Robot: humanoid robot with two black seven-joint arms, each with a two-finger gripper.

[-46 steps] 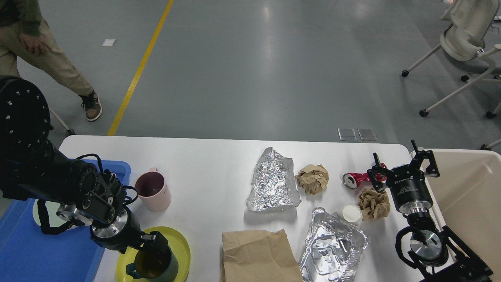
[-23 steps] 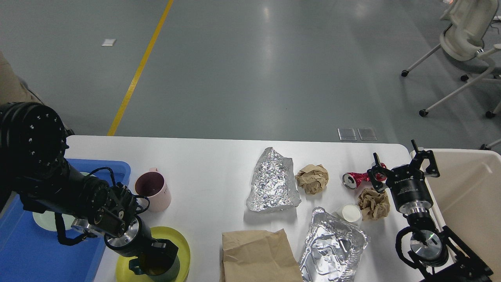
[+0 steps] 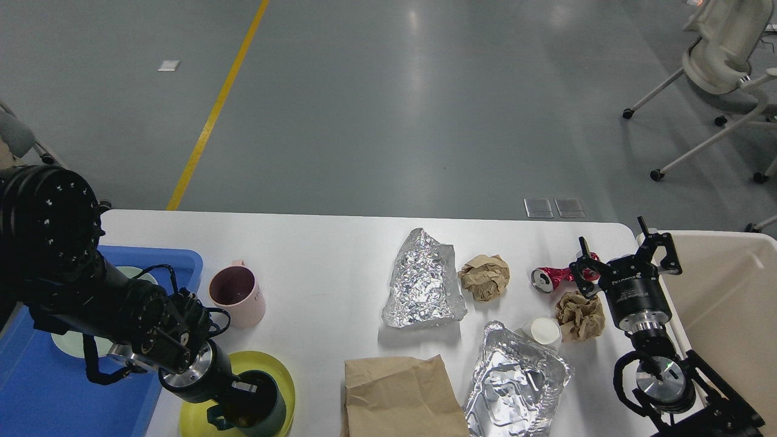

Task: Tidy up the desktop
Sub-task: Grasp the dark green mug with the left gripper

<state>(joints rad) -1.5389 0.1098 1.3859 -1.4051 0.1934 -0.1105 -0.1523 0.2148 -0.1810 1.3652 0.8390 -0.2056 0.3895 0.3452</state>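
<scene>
Mostly untidied: desktop [image 3: 328,261] spanning the foreground, littered with crumpled foil [image 3: 423,280], paper balls [image 3: 484,276], red can [image 3: 549,278], pink mug [image 3: 235,295]; left gripper [image 3: 246,394] at dark mug [image 3: 255,409], closure indeterminable; right gripper [image 3: 625,258] spread, empty.

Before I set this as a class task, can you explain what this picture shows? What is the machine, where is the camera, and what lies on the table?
The camera sits in a robot's head, looking down at a white desktop. The two black arms are the robot's own. Its left pincer is down at a dark green mug on a yellow plate; whether it grips is unclear. Its right pincer is open and empty, beside a red can. Also on the desktop: a pink mug, crumpled foil, a foil tray, a paper bag and two paper balls. A blue tray lies left, a beige bin right.
</scene>
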